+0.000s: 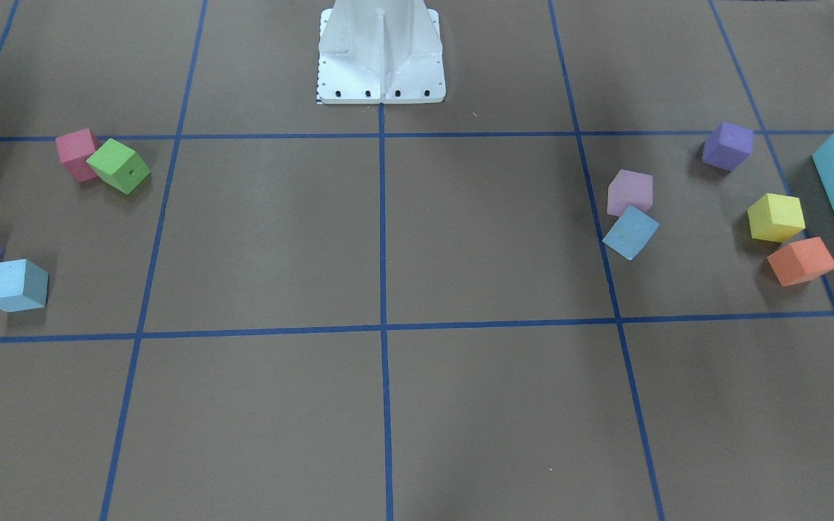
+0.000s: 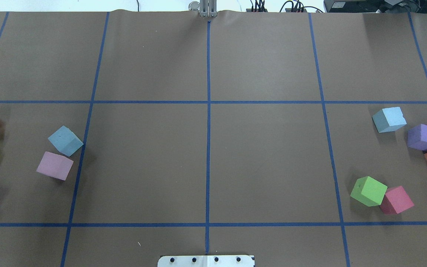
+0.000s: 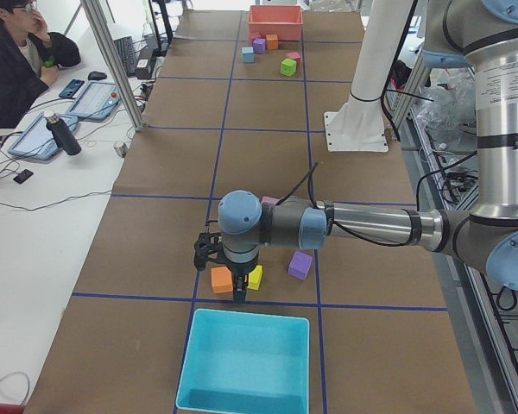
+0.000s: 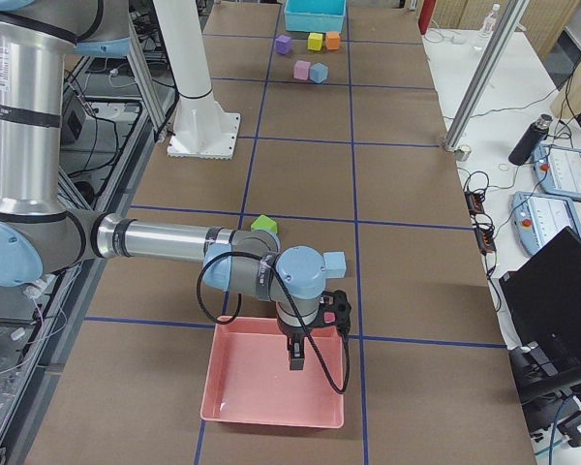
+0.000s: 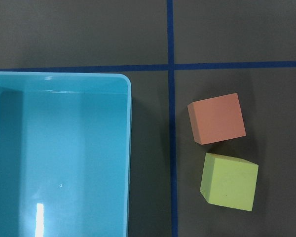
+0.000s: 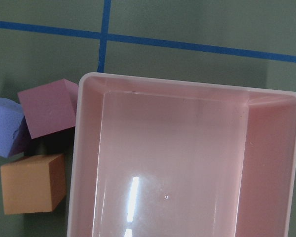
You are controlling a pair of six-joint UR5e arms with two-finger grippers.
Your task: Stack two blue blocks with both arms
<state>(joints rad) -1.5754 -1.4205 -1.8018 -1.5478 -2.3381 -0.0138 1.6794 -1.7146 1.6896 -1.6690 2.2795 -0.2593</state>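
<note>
One pale blue block (image 2: 65, 141) lies on the robot's left side, touching a lilac cube (image 2: 55, 165); it also shows in the front view (image 1: 630, 232). The other blue block (image 2: 389, 119) lies on the right side next to a purple cube (image 2: 423, 137); it also shows in the front view (image 1: 15, 285). My left gripper (image 3: 239, 293) hangs over the orange and yellow cubes beside the turquoise box. My right gripper (image 4: 297, 356) hangs over the pink tray. Both show only in side views, so I cannot tell whether they are open or shut.
The turquoise box (image 5: 59, 158) stands at the left table end and the pink tray (image 6: 187, 163) at the right end. Orange (image 5: 216, 118) and yellow (image 5: 229, 181) cubes lie by the box. Green (image 2: 368, 191) and red (image 2: 396, 200) cubes touch. The white pedestal (image 1: 381, 51) stands mid-table.
</note>
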